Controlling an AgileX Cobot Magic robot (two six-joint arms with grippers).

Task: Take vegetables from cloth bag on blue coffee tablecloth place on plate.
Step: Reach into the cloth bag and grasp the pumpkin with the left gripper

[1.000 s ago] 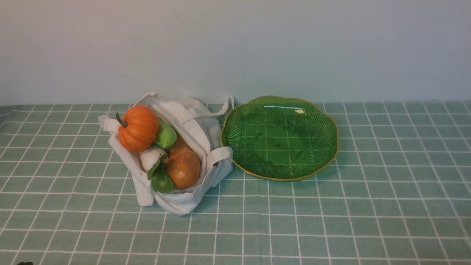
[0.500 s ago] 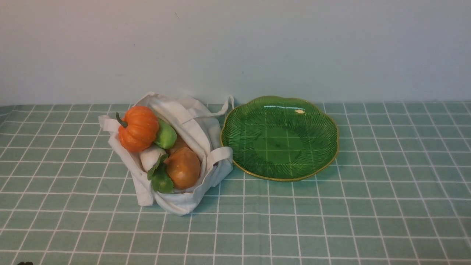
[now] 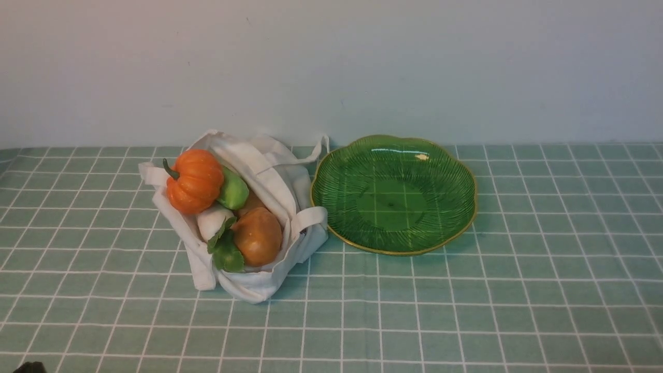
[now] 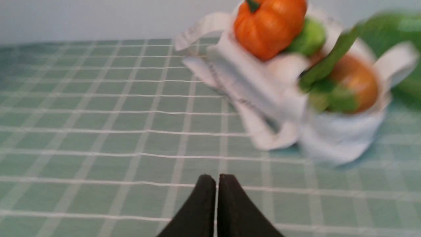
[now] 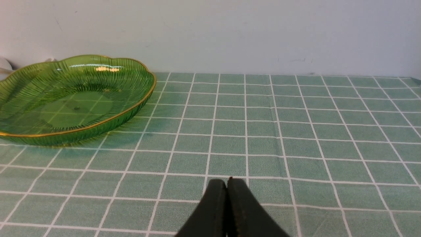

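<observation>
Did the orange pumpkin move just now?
No. The pumpkin sits at the same spot in the cloth bag, against the same tablecloth grid lines as before.

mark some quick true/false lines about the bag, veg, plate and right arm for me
1. The plate holds nothing. True.
2. The pumpkin lies outside the bag. False: it sits in the bag's open mouth, on top of the other vegetables.
3. The plate stands to the right of the bag. True.
4. The right gripper has its jaws open. False: the jaws are pressed together, with nothing between them.
5. The potato is in the bag next to the radish. True.
</observation>
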